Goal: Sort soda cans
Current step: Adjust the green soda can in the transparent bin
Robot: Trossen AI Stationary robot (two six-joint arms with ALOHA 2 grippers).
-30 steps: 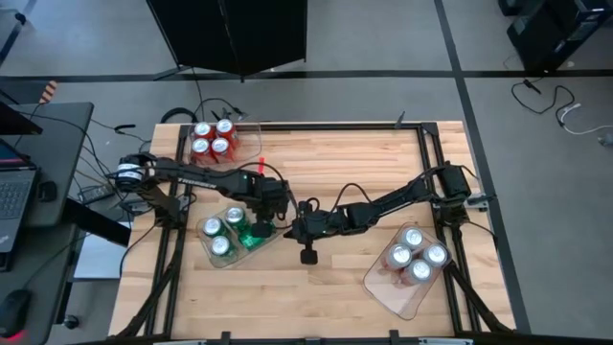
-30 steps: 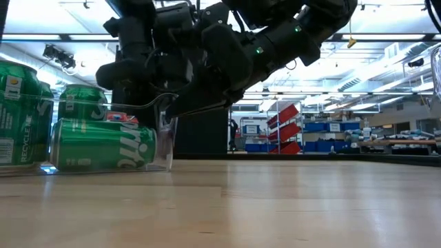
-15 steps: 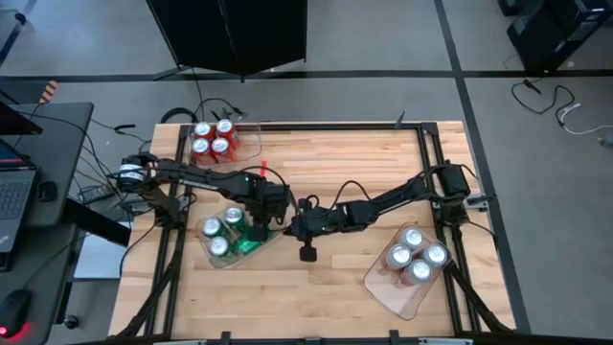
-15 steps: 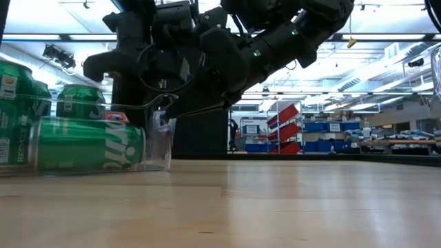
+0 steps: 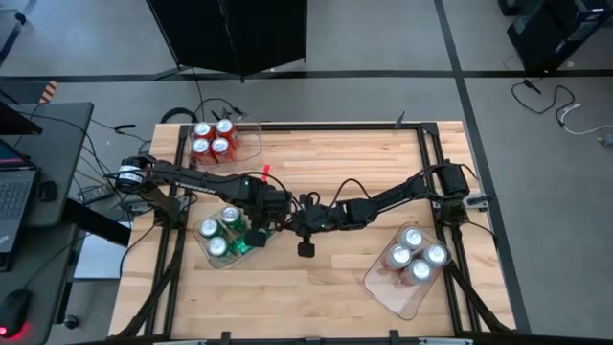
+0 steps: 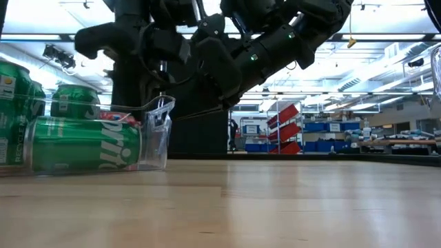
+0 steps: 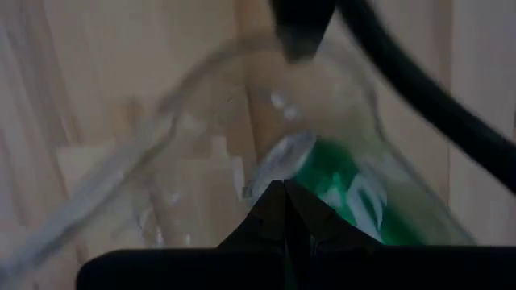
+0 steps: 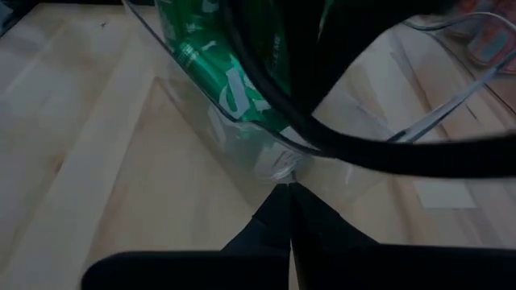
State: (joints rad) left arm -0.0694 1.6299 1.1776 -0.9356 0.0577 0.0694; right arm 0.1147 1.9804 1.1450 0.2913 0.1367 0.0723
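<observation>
Left gripper (image 5: 261,227): my jaws are pressing together with nothing between them, and they are hanging over the 3 o'clock end of the green tray (image 5: 213,259).
Right gripper (image 5: 287,226): my jaws are likewise pressing together, pinching nothing, and sitting just outside that tray's 3 o'clock wall, tips close to the left gripper.
Green cans: three are standing upright (image 5: 217,237) in the tray at about 9 o'clock from the table's (image 5: 335,163) middle; a fourth is lying on its side (image 6: 83,145) at the end nearest my jaws.
Red cans (image 5: 212,138): four are standing in a clear tray at the 11 o'clock corner.
Silver-white cans (image 5: 415,256): four are standing in a clear tray near 4 o'clock, well apart from both grippers.
</observation>
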